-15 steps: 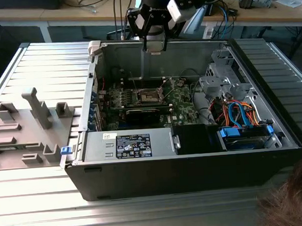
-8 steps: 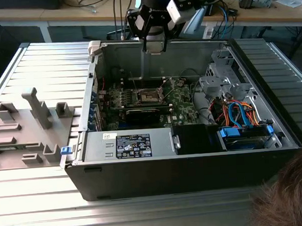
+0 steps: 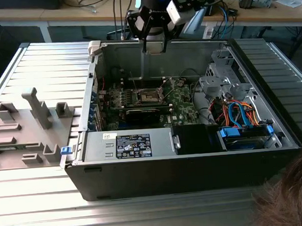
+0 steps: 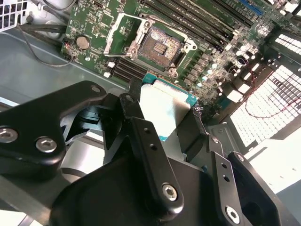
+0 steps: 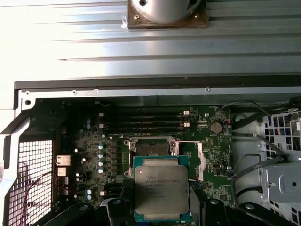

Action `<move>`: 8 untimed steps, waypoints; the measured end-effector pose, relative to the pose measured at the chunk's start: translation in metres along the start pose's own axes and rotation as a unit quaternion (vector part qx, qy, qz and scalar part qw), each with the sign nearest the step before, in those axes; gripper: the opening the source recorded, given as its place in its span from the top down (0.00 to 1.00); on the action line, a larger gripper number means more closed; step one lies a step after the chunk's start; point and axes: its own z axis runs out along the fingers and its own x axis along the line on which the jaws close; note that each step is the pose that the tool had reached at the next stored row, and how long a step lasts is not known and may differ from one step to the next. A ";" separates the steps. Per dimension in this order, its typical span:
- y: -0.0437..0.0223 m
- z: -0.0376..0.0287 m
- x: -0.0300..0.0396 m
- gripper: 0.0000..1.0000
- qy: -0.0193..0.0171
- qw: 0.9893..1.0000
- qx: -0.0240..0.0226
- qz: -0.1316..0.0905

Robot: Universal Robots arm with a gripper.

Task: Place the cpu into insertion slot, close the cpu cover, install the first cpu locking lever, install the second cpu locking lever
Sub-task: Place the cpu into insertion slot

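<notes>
Cpu [image 5: 161,192] clamped by two opposite edges in the gripper [image 3: 154,47], black fingers [image 4: 141,136] closed against its sides, dull silver top turned toward the first wrist camera. Held in the air over the far wall of the open computer case [image 3: 170,173], well apart from the board beneath. Insertion slot [image 5: 153,148] bare and dark on the green motherboard [image 5: 207,146], with nothing seated in it. Cpu cover [image 4: 111,37] swung open beside the slot, seen as a silver frame in the second wrist view. Memory slots [image 5: 150,122] just beyond the socket; long black card [image 3: 143,113] on its nearer side in the exterior view. Labelled power supply [image 3: 127,145] along the near wall, blue and orange cables [image 3: 240,112] bundled at the exterior view's right. Case lying on its side on a ribbed aluminium table [image 3: 147,215]. Grey fixture plate [image 3: 24,131] with upright blocks at the exterior view's left. Wooden workbenches [image 3: 83,9] strewn with cables behind. Person's hair [image 3: 294,196] at the near corner on the exterior view's right.
</notes>
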 end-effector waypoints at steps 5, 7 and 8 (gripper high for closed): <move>-0.0001 0.0014 0.0000 0.45 0.000 1.000 0.000 0.000; -0.0002 0.0018 0.0000 0.45 0.000 1.000 0.000 0.000; -0.0002 0.0020 0.0000 0.45 0.000 1.000 0.000 0.000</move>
